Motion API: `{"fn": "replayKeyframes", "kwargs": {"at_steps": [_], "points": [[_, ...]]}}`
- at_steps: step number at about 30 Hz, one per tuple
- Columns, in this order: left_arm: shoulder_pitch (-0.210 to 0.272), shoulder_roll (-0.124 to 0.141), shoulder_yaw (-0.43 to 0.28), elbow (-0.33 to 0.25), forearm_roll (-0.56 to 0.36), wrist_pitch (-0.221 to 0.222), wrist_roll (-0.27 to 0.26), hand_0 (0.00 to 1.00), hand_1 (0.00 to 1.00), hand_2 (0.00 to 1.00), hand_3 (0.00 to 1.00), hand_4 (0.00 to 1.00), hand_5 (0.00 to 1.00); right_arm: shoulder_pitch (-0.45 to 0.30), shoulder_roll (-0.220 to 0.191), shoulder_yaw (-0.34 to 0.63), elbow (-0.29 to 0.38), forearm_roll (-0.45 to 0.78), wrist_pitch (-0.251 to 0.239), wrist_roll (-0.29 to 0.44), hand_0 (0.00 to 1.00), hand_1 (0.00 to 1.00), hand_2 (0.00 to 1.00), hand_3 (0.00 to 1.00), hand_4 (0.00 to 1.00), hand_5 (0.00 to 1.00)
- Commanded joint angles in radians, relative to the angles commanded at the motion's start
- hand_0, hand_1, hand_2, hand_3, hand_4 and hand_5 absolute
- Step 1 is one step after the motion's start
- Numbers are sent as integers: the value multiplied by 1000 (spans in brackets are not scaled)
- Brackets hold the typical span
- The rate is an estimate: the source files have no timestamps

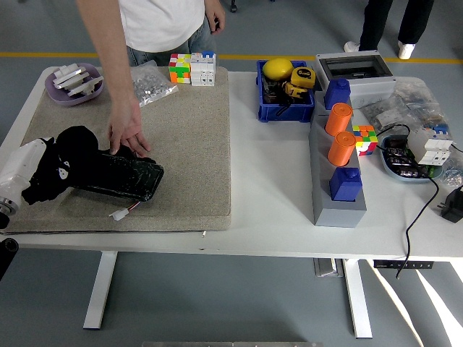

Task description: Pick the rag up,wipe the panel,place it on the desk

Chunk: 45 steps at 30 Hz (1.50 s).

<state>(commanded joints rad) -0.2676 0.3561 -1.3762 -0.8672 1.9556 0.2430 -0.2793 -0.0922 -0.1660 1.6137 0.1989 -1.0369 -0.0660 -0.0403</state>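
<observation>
— Rag (pixel 69 148) position?
— Black, bunched under the left hand (pixel 40 170); fingers curled over it, gripping. It sits on the left end of the panel (pixel 116 177), at the hand's fingertips.

— Panel?
— Dark, flat, lying on the beige mat (pixel 181 137), stretching right from the hand. A small white connector (pixel 119 214) lies just nearer the table edge.

— Anyone else touching?
— A person's hand (pixel 129 134), just beyond the robot hand, presses on the panel's far edge.

— Right hand?
— Out of view.

— Farther off?
— Purple tray (pixel 72 83) beyond the hand; blue bin (pixel 286 105) far right.
</observation>
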Motion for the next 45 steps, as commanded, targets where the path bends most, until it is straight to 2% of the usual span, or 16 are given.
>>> {"fn": "replayKeyframes", "kwargs": {"at_steps": [5, 10, 18, 23, 27, 28, 33, 34, 40, 41, 45], "points": [[-7, 11, -24, 38, 11, -4, -2, 290, 222, 521, 374, 10, 2, 1, 0, -5, 1, 3, 1, -1, 769, 622, 675, 567, 976, 466], [-11, 13, -49, 52, 17, -2, -6, 291, 222, 520, 374, 8, 2, 0, -1, -12, 0, 9, 1, -1, 767, 621, 675, 567, 976, 467], [-26, 15, -91, 108, 9, 7, -28, 291, 222, 520, 374, 6, 2, 1, -2, -14, 2, 9, 0, -1, 768, 621, 675, 567, 976, 466], [-45, 17, -107, 170, -34, 33, -80, 291, 222, 519, 374, 5, 2, 1, -1, -17, 2, 10, -1, -2, 768, 621, 675, 567, 976, 466], [-59, 15, -93, 222, -63, 52, -123, 291, 222, 519, 374, 5, 2, 5, 0, -15, 1, 8, -1, -2, 768, 621, 675, 567, 976, 466], [-63, 15, -89, 234, -66, 56, -130, 307, 380, 534, 405, 63, 2, 5, 1, -15, 1, 7, -1, -2, 768, 620, 675, 568, 976, 466], [-77, 13, -76, 283, -60, 51, -143, 307, 380, 534, 405, 63, 2, 6, 2, -14, 1, 6, -1, -2, 768, 620, 675, 568, 976, 466], [-78, 12, -77, 287, -53, 48, -142, 455, 573, 586, 474, 392, 2, 6, 2, -14, 1, 6, -1, -2, 768, 619, 675, 568, 976, 467], [-87, 12, -81, 302, -23, 34, -125, 455, 573, 586, 474, 392, 2, 7, 2, -12, 0, 5, -1, -3, 768, 619, 675, 568, 976, 467], [-87, 12, -84, 302, -16, 31, -121, 564, 739, 639, 529, 537, 2, 7, 2, -12, 1, 4, -1, -2, 768, 619, 674, 567, 976, 467], [-86, 12, -88, 301, -11, 21, -115, 564, 739, 639, 529, 537, 2, 7, 2, -10, 2, 3, -1, -2, 768, 619, 674, 567, 976, 467]]}}
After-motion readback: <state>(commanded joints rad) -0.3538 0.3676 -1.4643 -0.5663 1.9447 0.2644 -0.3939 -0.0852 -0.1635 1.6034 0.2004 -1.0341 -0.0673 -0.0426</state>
